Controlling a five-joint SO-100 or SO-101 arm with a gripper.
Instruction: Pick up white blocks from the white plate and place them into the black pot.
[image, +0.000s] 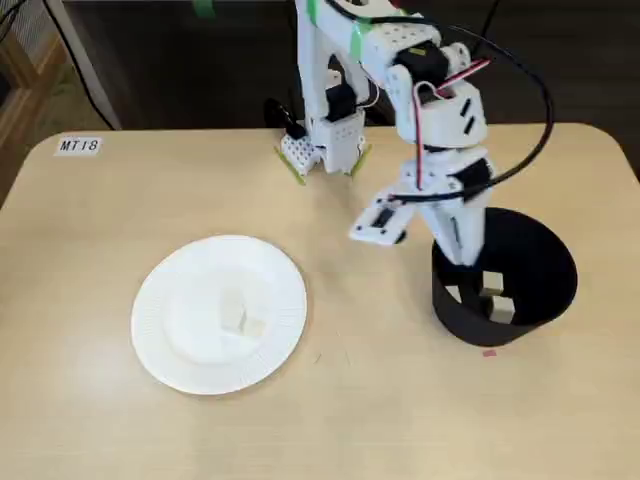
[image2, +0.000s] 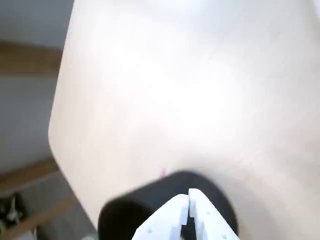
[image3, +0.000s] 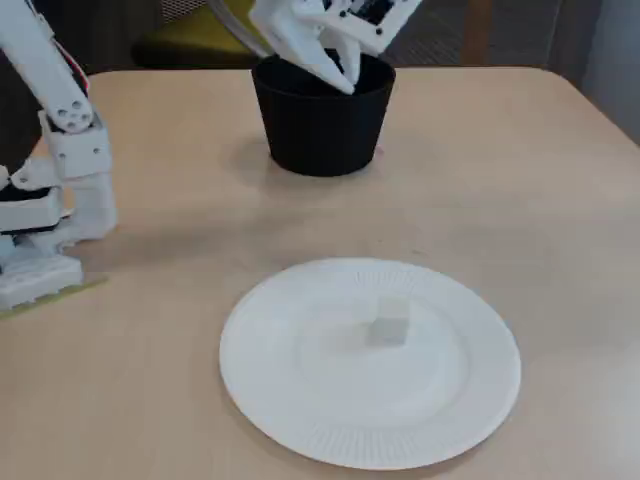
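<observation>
Gripper (image: 467, 258), jaws pressed together and empty, is held inside the black pot (image: 540, 272) above white blocks (image: 493, 296).

The hand (image3: 345, 72) was seen over the black pot (image3: 322, 125) at the table's (image3: 520, 180) far side, tips dipped past the rim. White blocks (image3: 389, 318) were left approx. mid white plate (image3: 300, 400), nr the front.

My wrist view is blurred; the pot (image2: 125, 215) runs off its bottom edge. On the plate (image: 160, 330) I can't count the pale blocks (image: 240, 318).
</observation>
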